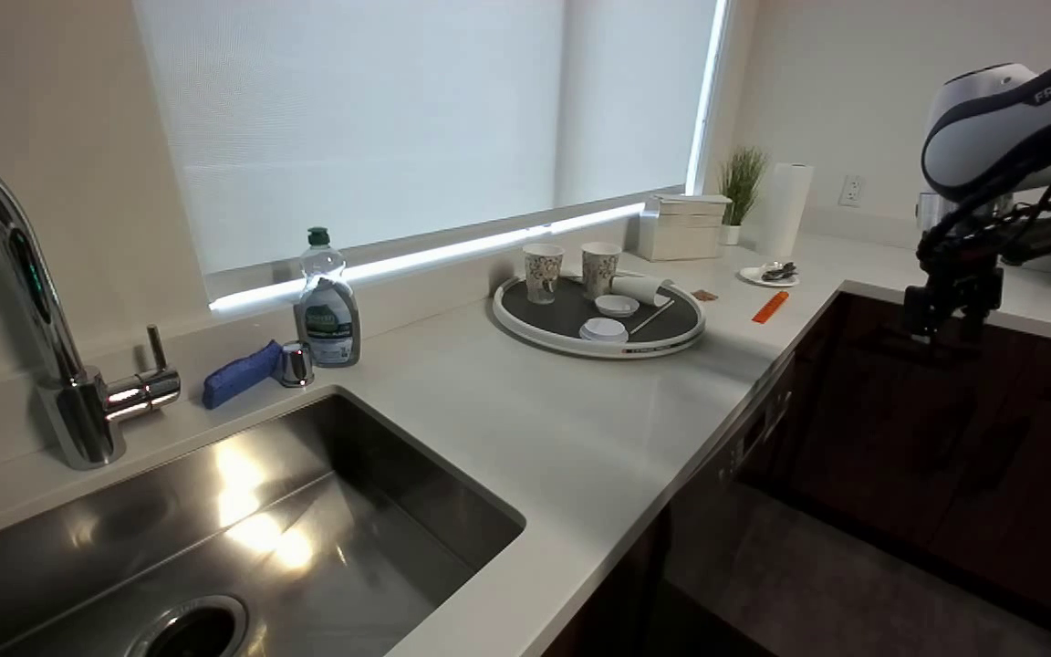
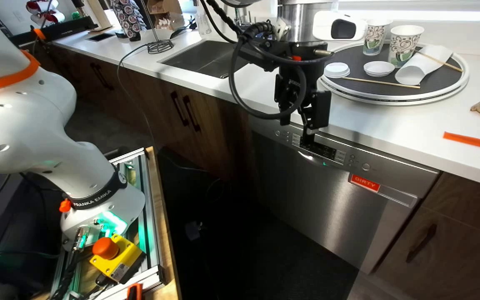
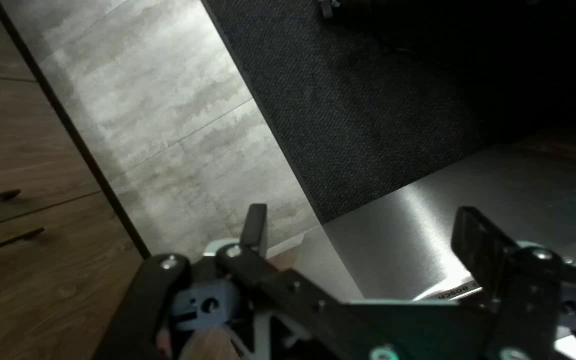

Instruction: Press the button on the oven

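White countertop [image 1: 535, 420] — two patterned cups [image 2: 405, 48], one gripper [image 3: 362, 225], one dishwasher [image 2: 319, 196]

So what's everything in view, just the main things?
Appliance: one, silver, under counter
Sink: one, grey, in counter
Faucet: one, chrome, beside sink
Sponge: one, blue, beside sink
Soap bottle: one, clear, beside sink
Tray: one, black, white-rimmed, on counter
Upright cups: two, patterned white, on tray
Lids: two, white, on tray
Strip: one, orange, on counter
Plant: one, green, on counter
Paper roll: one, white, beside plant
Robot arm: one, white, beside counter
Gripper: one, black, near appliance
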